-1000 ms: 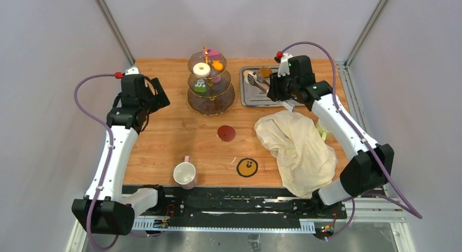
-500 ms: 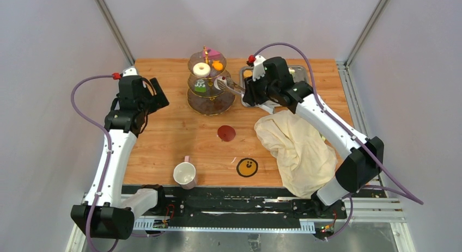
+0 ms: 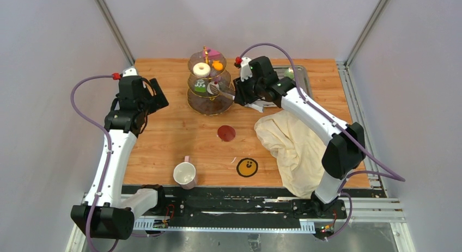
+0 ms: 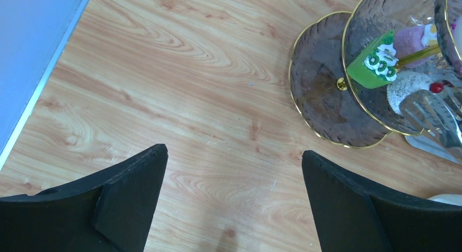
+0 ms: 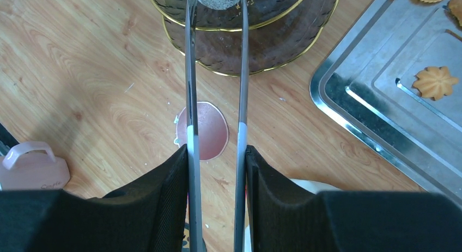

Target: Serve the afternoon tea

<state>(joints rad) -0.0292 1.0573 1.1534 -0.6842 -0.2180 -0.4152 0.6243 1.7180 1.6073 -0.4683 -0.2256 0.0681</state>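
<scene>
The right end effector [image 5: 216, 152] is clamped on the handles of the serving tongs [image 5: 189, 72]; its two fingers press the steel arms from outside, and these arms run straight ahead from it, almost parallel. At their tips the tongs pinch a small speckled cake with a red cherry [image 4: 407, 90]; so the cake lies directly in front of this end effector, on the long axis of the tongs, well apart from the fingers themselves. This axis points from the steel tray [image 5: 381, 94] at the far right corner toward the three-tier glass stand [image 3: 211, 114], which stands near the far edge of the surface [image 3: 163, 137], a little left of its middle. The cake is over the middle tier [image 4: 381, 23], just inside the gold rim on the tray side, near the green cake [image 4: 376, 64]; whether it already touches the glass I cannot tell. I judge the step in hand is setting it down there; the coming move would need a small lowering, a loosening of the grip, then a retreat along the same axis so the tips do not catch the rim. The left end effector [image 4: 233, 152] hangs near the left edge with fingers wide apart, holding nothing; the right arm is clearly the nearer one.
</scene>
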